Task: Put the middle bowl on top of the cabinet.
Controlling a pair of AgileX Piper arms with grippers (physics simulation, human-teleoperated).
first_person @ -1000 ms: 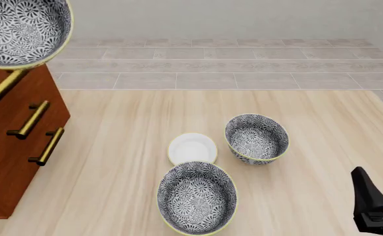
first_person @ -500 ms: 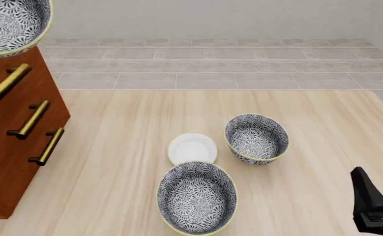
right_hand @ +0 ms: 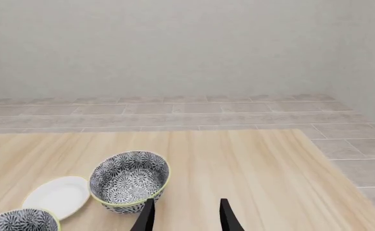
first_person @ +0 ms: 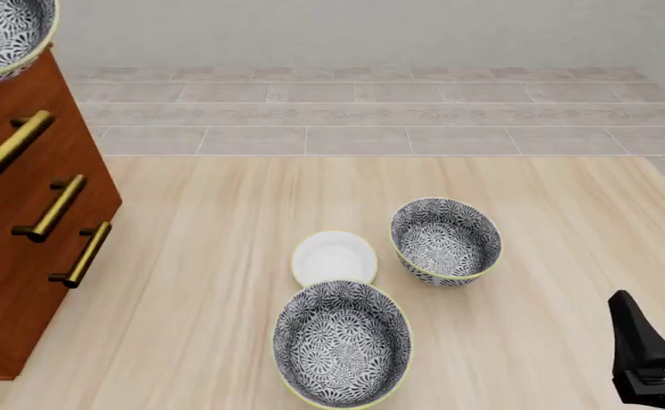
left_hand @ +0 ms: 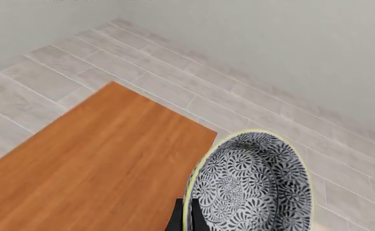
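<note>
1. The middle bowl (first_person: 2, 38) sat at 10 o'clock in the front view, cut off by the frame corner, above the cabinet (first_person: 25, 213).
2. In the left wrist view the left pincer (left_hand: 186, 219) was pinched on the bowl's near rim, one dark finger showing on each side of the wall; the bowl hung past the edge of the orange-brown cabinet top, mostly over grey floor.
3. Whether the bowl touched the top could not be told.
4. The right pincer (right_hand: 184, 216) waited at 4 o'clock over the bench (first_person: 253, 205), fingers parted and holding nothing.
5. Two more bowls (first_person: 446, 239) and a white plate (first_person: 335, 257) lay at mid-bench, well apart from the cabinet.
6. Likely risk: letting go here would probably drop the bowl off the cabinet's edge, since little of its base seemed to be over wood.
7. A thin rim grip could also let the deep bowl swing or slip if the arm moved sharply.
8. Lowering it tilted might make it rock or roll off.
</note>
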